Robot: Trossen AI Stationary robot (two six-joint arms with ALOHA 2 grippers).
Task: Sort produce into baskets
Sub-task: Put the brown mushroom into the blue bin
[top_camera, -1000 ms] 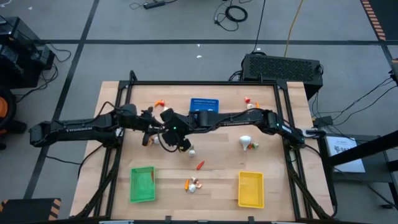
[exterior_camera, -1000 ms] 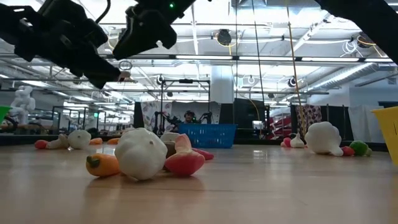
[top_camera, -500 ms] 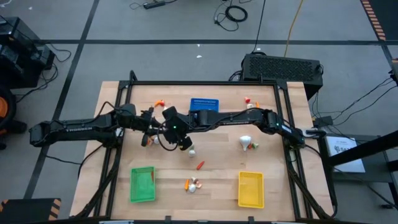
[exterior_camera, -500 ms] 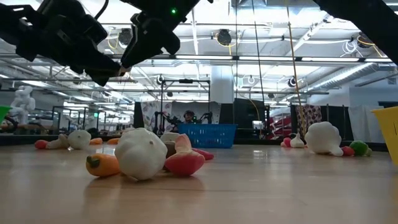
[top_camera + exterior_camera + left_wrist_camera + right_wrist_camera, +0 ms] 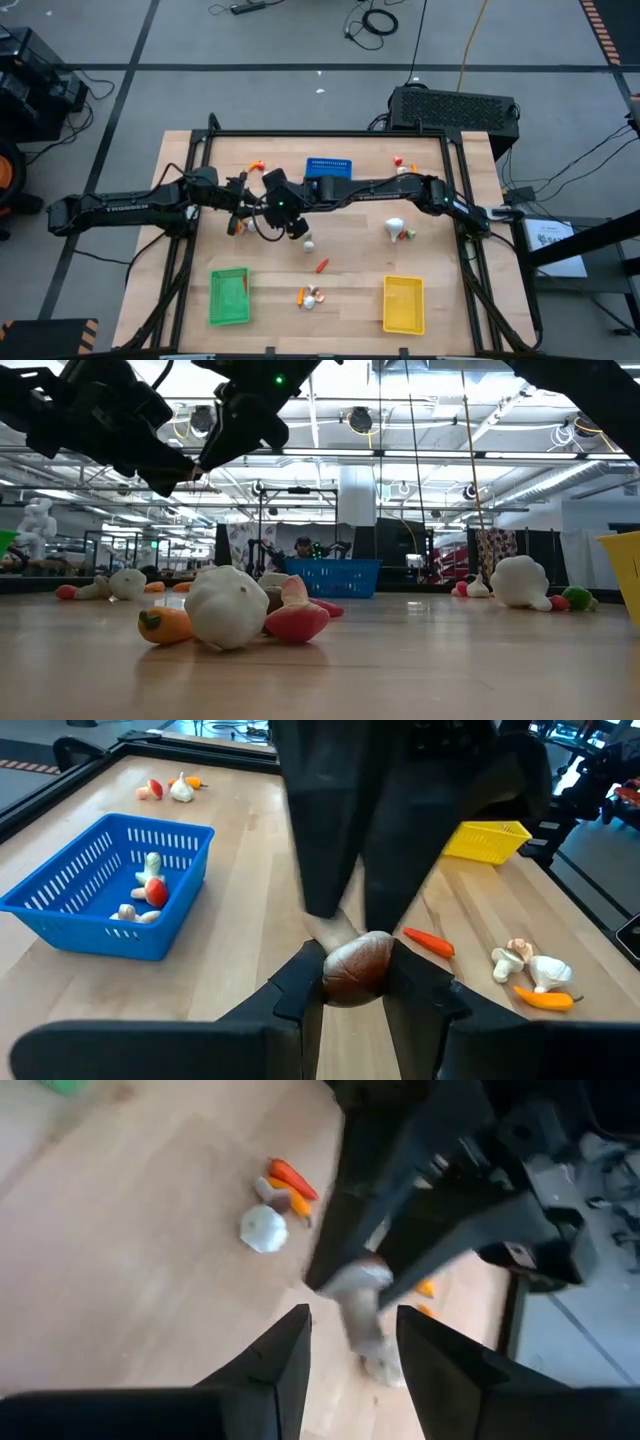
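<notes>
Above the table's middle left, my left gripper (image 5: 248, 210) is shut on a small brown-capped piece of produce (image 5: 355, 970). My right gripper (image 5: 266, 212) reaches across from the right and is open. Its fingers (image 5: 320, 870) come down on either side of the piece's pale end (image 5: 335, 927). The blue basket (image 5: 328, 167) at the far middle holds a few pieces. The green basket (image 5: 229, 296) stands near left and the yellow basket (image 5: 403, 304) near right. Loose produce lies on the wood: a white bulb (image 5: 308, 243), a red stick (image 5: 321, 266) and a small cluster (image 5: 310, 297). My left gripper pinches the piece's round brown cap (image 5: 352, 982) between its two fingertips. It comes from the table's left, nearly level and slanting a little down. The piece is lifted clear of the table. My right gripper straddles the pale end; whether it touches it, I cannot tell.
A white bulb with red and green bits (image 5: 397, 230) lies right of the middle. Small pieces sit by the far edge (image 5: 257, 164) (image 5: 401, 165). A black frame rail (image 5: 330, 134) runs around the table. A small cluster of produce lies between the green and yellow baskets.
My right gripper has tipped and swung its fingers toward my left gripper, closing the gap until they stand around the held piece. The piece stays clear of the table in my left gripper.
</notes>
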